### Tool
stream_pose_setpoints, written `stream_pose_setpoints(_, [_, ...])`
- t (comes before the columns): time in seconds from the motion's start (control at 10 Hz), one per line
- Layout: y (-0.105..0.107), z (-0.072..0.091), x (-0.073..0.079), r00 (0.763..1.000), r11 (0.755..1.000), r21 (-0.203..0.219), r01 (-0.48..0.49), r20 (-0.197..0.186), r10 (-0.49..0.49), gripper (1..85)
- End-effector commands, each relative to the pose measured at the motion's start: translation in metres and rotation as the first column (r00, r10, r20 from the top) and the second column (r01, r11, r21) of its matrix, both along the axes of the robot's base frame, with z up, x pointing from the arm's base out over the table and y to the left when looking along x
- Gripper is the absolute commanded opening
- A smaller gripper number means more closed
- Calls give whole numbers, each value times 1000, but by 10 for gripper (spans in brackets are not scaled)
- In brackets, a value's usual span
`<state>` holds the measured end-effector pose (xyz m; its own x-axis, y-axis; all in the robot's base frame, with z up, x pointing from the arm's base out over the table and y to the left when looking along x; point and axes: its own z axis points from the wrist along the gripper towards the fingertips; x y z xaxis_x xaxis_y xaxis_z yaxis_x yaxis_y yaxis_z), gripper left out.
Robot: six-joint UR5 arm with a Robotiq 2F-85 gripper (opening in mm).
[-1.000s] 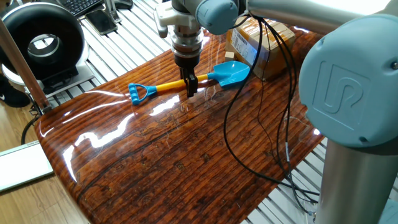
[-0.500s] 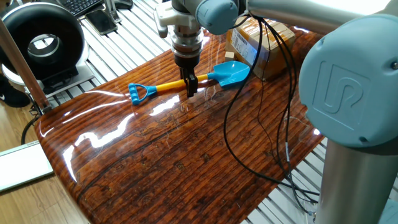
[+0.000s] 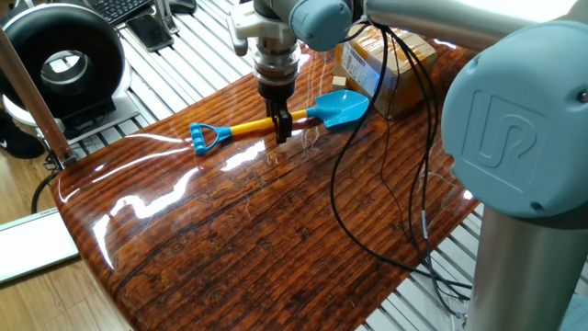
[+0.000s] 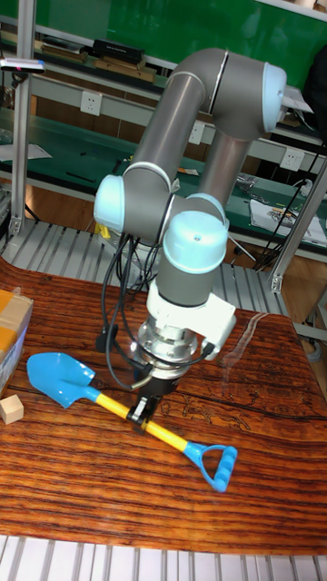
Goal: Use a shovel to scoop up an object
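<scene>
Hand (image 3: pixel 281 127) clamps shovel (image 3: pixel 342 107) shaft – on table (image 3: pixel 276 239)

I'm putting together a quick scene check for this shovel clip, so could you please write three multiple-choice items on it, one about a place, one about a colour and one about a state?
1. Where does the end effector meet the shovel?
A. On the yellow shaft
B. On the blade
C. On the D-shaped handle

2. What colour is the shovel's blade?
A. Red
B. Bright blue
C. Green

3. Where is the wooden cube now?
A. On the blade
B. Inside the cardboard box
C. On the table, off the blade

Answers:
1. A: both views show the fingers straddling the shaft between blade and handle.
2. B: the blade is bright blue in both views.
3. C: the tall fixed view shows it on the wood beside the blade, apart from it.
</scene>
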<state>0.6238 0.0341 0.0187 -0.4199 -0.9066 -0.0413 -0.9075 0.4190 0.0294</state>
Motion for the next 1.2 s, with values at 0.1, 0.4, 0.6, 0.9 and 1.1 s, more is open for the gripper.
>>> stream_pose_setpoints(0.1, [37, 32, -6, 1000, 1000, 4, 21, -13, -21, 10])
stream_pose_setpoints(0.4, [33, 34, 1, 1000, 1000, -21, -21, 16, 21, 10])
stream_pose_setpoints(0.6, [41, 34, 4, 999, 1000, 10, -19, 29, 18, 10])
stream_pose_setpoints(0.9, [49, 35, 16, 997, 999, 41, 3, 72, -6, 10])
stream_pose_setpoints(1.1, [50, 36, 25, 994, 999, 50, 16, 106, -21, 10])
